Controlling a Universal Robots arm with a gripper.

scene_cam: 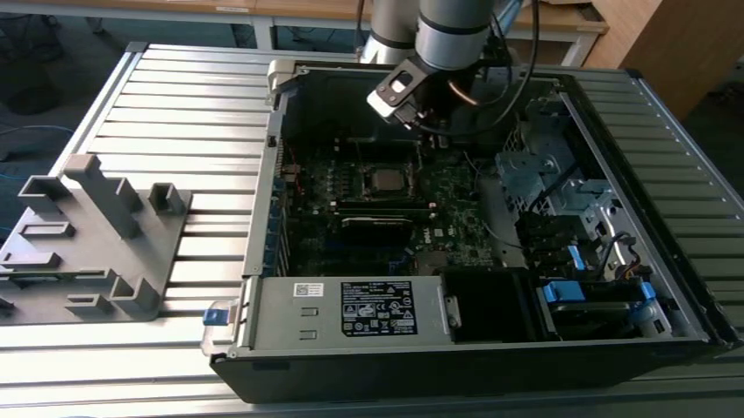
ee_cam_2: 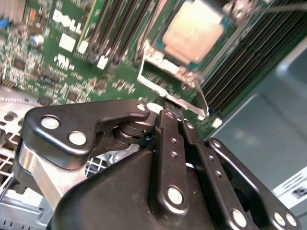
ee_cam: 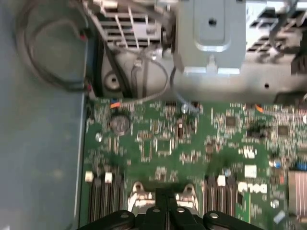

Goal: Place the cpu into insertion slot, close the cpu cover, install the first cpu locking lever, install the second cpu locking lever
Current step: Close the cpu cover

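Dull grey square metal cpu sits in the silver-rimmed square insertion slot. Black gripper, pinched closed, hovers beside the silvery wire lever. In my judgement, lever work needs 1 steady, square push.

The pincer hangs inside the computer case, which lies on the bench. Just beyond its tips the cpu cover stands tilted up. Past that, the cpu sits in the insertion slot. Memory slots flank the socket. A moulded fixture stands on the bench, well apart from the pincer and outside the case.
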